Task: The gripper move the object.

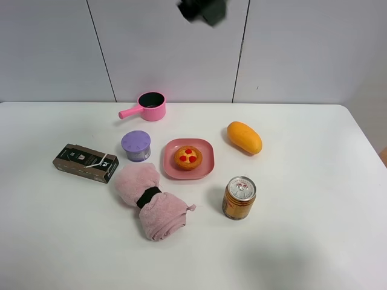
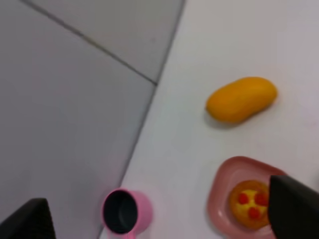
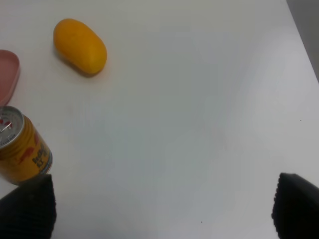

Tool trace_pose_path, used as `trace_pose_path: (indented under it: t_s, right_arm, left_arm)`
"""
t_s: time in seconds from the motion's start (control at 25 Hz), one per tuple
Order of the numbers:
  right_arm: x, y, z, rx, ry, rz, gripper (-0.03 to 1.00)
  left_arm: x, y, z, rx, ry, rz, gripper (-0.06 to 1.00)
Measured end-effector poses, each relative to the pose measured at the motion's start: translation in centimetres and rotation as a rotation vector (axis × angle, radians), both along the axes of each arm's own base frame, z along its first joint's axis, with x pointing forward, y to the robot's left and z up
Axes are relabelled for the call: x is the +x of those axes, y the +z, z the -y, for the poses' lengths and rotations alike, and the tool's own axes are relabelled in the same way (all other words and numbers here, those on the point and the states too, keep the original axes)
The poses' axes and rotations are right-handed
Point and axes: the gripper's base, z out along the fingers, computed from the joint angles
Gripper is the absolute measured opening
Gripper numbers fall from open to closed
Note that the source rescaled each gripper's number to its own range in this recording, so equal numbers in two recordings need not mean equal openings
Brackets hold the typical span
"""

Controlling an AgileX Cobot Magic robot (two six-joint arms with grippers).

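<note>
The golden-orange can [image 1: 239, 197] with red markings and a silver top stands upright on the white table [image 1: 314, 181], in front of the pink plate. It also shows in the right wrist view [image 3: 20, 147]. My right gripper [image 3: 159, 211] hovers open and empty above bare table to the can's right; only its black fingertips [image 3: 27, 206] show. My left gripper [image 2: 159, 219] is open and empty, high over the back of the table. A blurred black part of an arm [image 1: 202, 11] shows at the top of the exterior view.
A pink plate [image 1: 205, 166] holds a tart [image 1: 188, 157]. A mango [image 1: 244, 137] lies behind the can. A lilac lidded tub [image 1: 136, 145], pink pot [image 1: 150, 106], dark box [image 1: 84, 162] and rolled pink towel [image 1: 150, 202] are on the left.
</note>
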Motion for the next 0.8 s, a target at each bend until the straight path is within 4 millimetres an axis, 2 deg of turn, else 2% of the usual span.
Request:
trace_pose_path:
  t_s: [0.08, 0.24, 0.4, 0.48, 0.64, 0.68, 0.8]
  right_arm:
    - [0.0, 0.0, 0.0, 0.000, 0.000, 0.000, 1.00]
    - [0.0, 0.0, 0.0, 0.000, 0.000, 0.000, 1.00]
    - [0.0, 0.0, 0.0, 0.000, 0.000, 0.000, 1.00]
    - [0.0, 0.0, 0.0, 0.000, 0.000, 0.000, 1.00]
    - [0.0, 0.0, 0.0, 0.000, 0.000, 0.000, 1.00]
    - [0.0, 0.0, 0.0, 0.000, 0.000, 0.000, 1.00]
    - [0.0, 0.0, 0.0, 0.000, 0.000, 0.000, 1.00]
  left_arm:
    - [0.4, 2.4, -3.6, -0.058, 0.071, 0.037, 0.60]
    - [0.7, 6.0, -10.5, -0.134, 0.185, 0.098, 0.60]
    - [-1.1, 9.1, -16.8, -0.134, 0.255, 0.203, 0.60]
    - [-2.7, 10.2, -19.7, -0.136, 0.312, 0.246, 0.60]
    - [-6.5, 10.6, -24.1, -0.124, 0.415, 0.287, 0.60]
    - [-8.6, 10.0, -25.5, -0.114, 0.452, 0.288, 0.60]
    - [-12.2, 8.5, -26.9, -0.102, 0.473, 0.282, 0.60]
